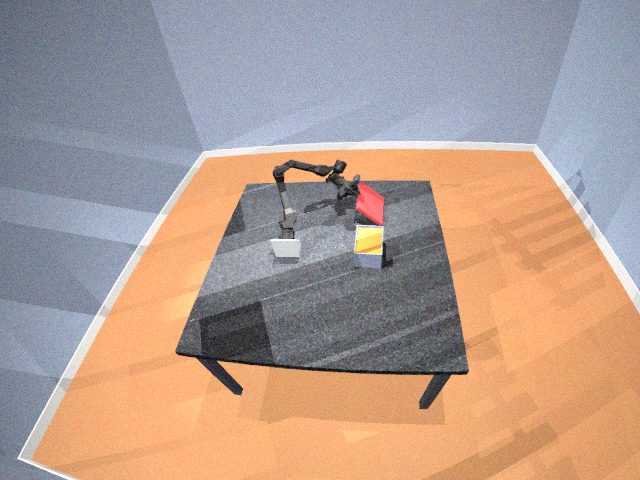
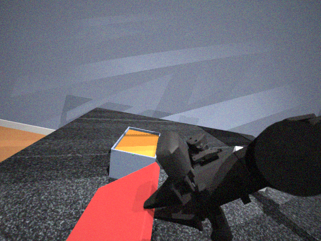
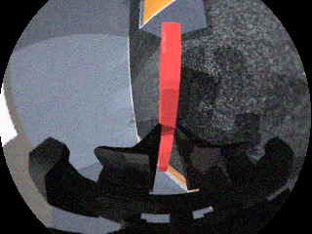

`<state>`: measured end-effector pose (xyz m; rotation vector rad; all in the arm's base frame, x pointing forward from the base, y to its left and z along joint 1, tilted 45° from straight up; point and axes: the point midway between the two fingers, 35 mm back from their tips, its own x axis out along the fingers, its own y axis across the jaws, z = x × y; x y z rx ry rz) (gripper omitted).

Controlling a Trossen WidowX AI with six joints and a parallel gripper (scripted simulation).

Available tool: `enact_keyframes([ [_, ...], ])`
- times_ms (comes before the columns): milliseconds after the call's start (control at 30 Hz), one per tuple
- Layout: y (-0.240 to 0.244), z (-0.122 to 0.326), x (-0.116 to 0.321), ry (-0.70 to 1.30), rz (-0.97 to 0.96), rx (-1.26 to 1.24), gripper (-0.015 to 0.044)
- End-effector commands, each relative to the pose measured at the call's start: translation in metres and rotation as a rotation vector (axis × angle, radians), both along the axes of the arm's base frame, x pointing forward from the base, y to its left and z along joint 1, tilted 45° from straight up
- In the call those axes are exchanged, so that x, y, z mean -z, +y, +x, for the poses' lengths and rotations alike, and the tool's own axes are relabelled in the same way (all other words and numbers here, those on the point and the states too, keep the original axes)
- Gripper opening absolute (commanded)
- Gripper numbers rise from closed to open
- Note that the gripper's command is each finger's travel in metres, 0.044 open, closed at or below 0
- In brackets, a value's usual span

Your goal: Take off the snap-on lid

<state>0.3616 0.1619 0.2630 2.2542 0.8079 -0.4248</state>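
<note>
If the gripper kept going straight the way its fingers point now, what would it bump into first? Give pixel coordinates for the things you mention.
Probably the table (image 1: 320, 320) (image 2: 64, 160): the gripper (image 1: 357, 190) (image 2: 149, 206) (image 3: 167, 127) seems to slope down toward it, with the red lid (image 1: 371, 204) (image 2: 116, 205) (image 3: 170, 63) in its fingers likely touching first. Depth is unclear.

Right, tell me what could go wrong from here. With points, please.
The red lid (image 1: 370, 204) (image 2: 121, 202) (image 3: 170, 73) is tilted and pinched at one edge, so it might swivel or slip in the fingers. The open box (image 1: 368, 260) (image 2: 131, 164) (image 3: 187, 17) sits close by; lowering the lid there could knock it. Released at this slant, the lid may land wrong side up.
</note>
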Motion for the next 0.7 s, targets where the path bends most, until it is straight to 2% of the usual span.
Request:
enact_keyframes([
  [0,-0.001,0.002,0.001,-0.006,0.001,0.017,0.0],
  [667,0.01,0.002,0.012,-0.006,0.002,0.017,0.0],
])
